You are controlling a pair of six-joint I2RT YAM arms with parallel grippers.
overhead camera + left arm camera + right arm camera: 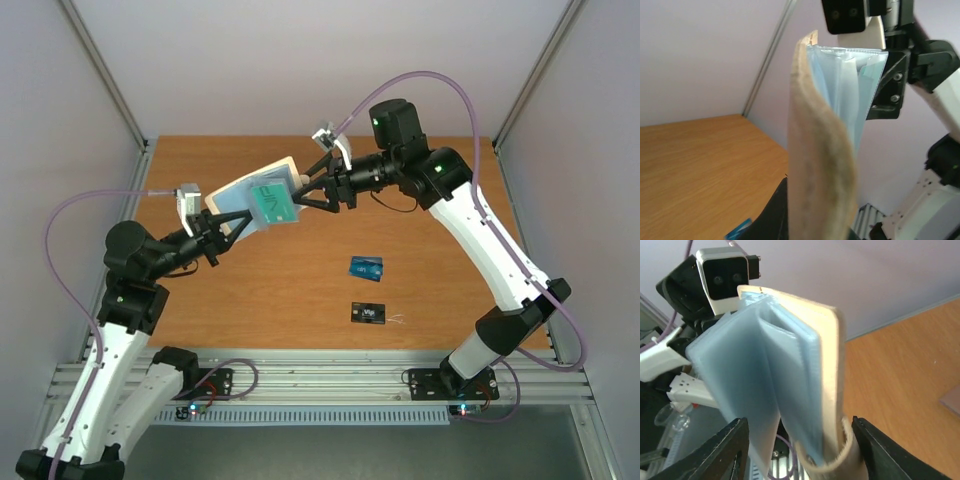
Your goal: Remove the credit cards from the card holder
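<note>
On your left, the left fingers (218, 236) are clenched on the lower corner of the card holder (245, 192), which hangs in the air above the worktop (260, 300), tilted and spread open between the two arms. In the left wrist view you see the holder edge-on, and its beige rim hides nearly all of those fingers. The teal card (272, 203) lies against the holder's open face; from above you cannot tell whether it sits in a pocket, and the left wrist view shows only a green sliver of it. At the holder's other end, the right fingers (308, 192) stand released, one on each side of it; whether either touches it is hard to make out. Further right, the blue card (366, 267) and the black card (368, 313) lie flat on the worktop, slightly apart.
</note>
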